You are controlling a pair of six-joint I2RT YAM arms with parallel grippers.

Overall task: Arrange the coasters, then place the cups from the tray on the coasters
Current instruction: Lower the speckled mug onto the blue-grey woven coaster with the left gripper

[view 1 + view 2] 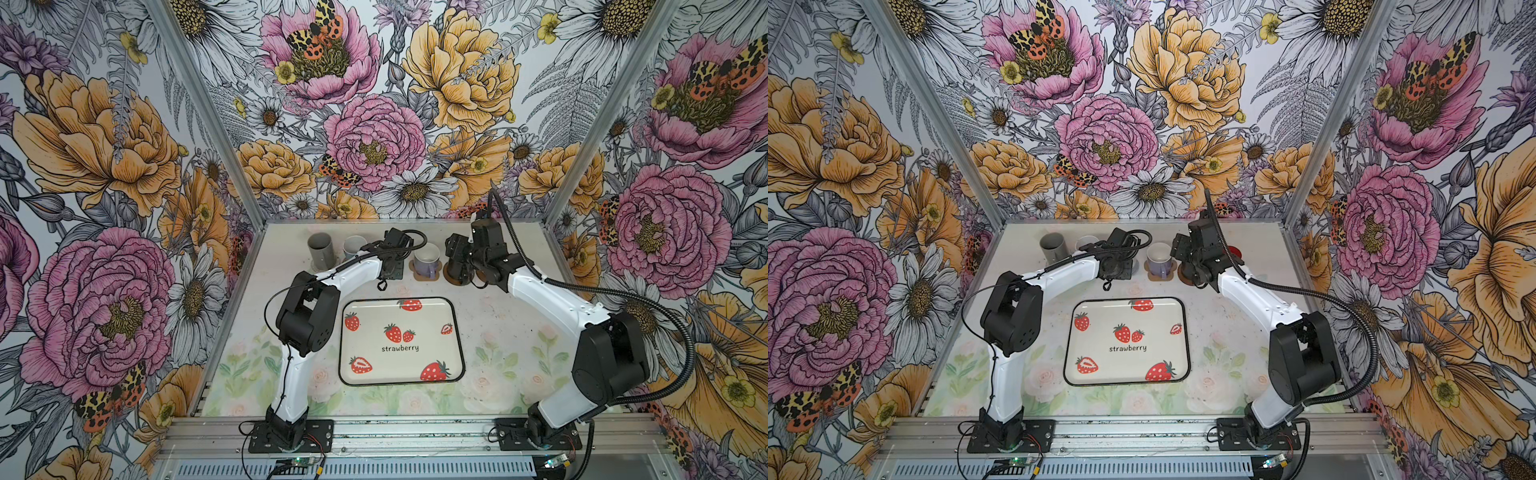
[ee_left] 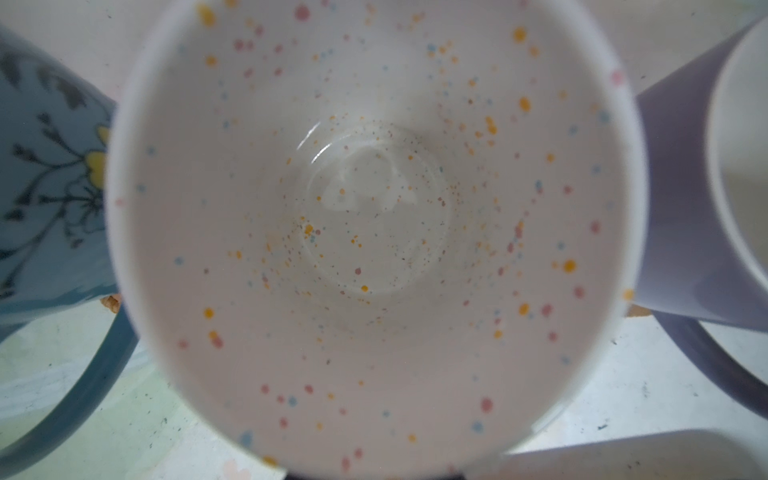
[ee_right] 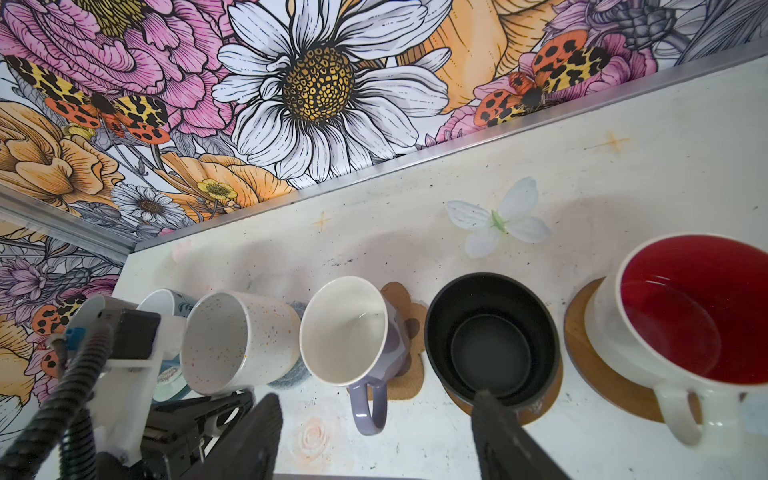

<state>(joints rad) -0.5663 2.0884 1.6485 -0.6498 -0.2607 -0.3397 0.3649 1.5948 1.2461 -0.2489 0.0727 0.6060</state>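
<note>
The tray [image 1: 399, 370] lies bare at mid-table. Along the back stand a grey cup [image 1: 321, 249], a light blue cup [image 1: 353, 247], a white speckled cup [image 3: 232, 340] on the grey woven coaster [image 3: 291, 376], a lilac cup [image 3: 349, 332] on the paw coaster [image 3: 405, 299], a black cup [image 3: 490, 340] on a brown disc [image 3: 544, 399], and a red-inside white cup [image 3: 685, 316] on a wooden disc [image 3: 582, 332]. My left gripper [image 1: 390, 266] is shut at the speckled cup's [image 2: 374, 208] near rim. My right gripper [image 3: 376, 399] is open, level with the lilac cup's handle.
The back wall's metal rail [image 3: 374, 166] runs just behind the row of cups. The cups stand close together, with the light blue cup [image 2: 50, 187] and lilac cup [image 2: 681, 208] right beside the speckled one. The two arms flank the tray.
</note>
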